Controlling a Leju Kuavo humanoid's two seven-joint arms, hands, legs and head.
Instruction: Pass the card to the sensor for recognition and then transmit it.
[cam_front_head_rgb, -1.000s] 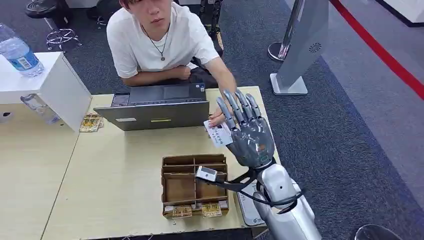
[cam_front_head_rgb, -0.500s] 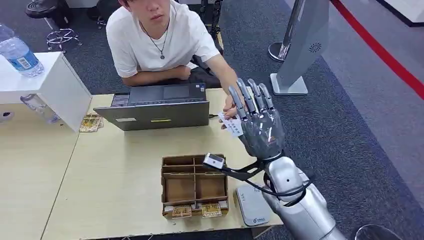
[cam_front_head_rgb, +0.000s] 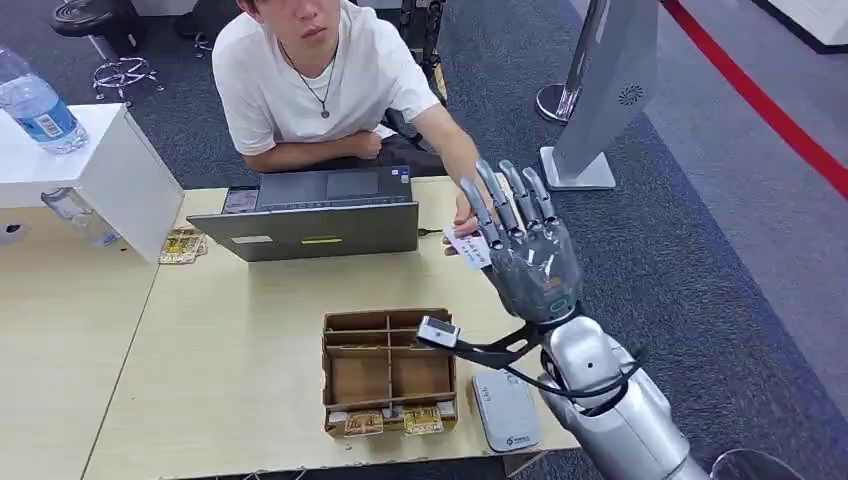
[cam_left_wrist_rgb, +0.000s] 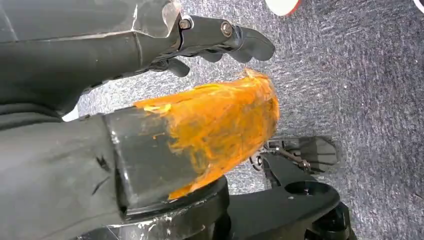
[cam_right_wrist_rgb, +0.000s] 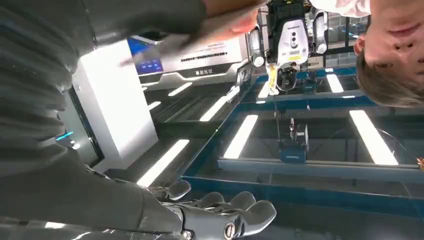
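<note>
My right hand (cam_front_head_rgb: 525, 252) is raised above the table's right side, fingers pointing up, with a small white card (cam_front_head_rgb: 468, 249) at its thumb side. A seated person in a white shirt reaches across, and their hand (cam_front_head_rgb: 462, 214) holds the card's far edge. The grey-white sensor pad (cam_front_head_rgb: 505, 411) lies flat on the table near the front edge, below my forearm. In the right wrist view my fingers (cam_right_wrist_rgb: 225, 216) are stretched out toward the ceiling. My left hand (cam_left_wrist_rgb: 215, 42) hangs over grey carpet with loosely bent fingers and holds nothing.
A cardboard box (cam_front_head_rgb: 388, 372) with compartments stands left of the sensor pad. A grey laptop (cam_front_head_rgb: 315, 215) sits at the table's far side before the person. A water bottle (cam_front_head_rgb: 35, 105) stands on a white cabinet at the far left. A white stand (cam_front_head_rgb: 600, 90) rises beyond the table's right edge.
My right hand has moved right and farther from the box with the card, uncovering the sensor pad. The person's hand has stayed at the card.
</note>
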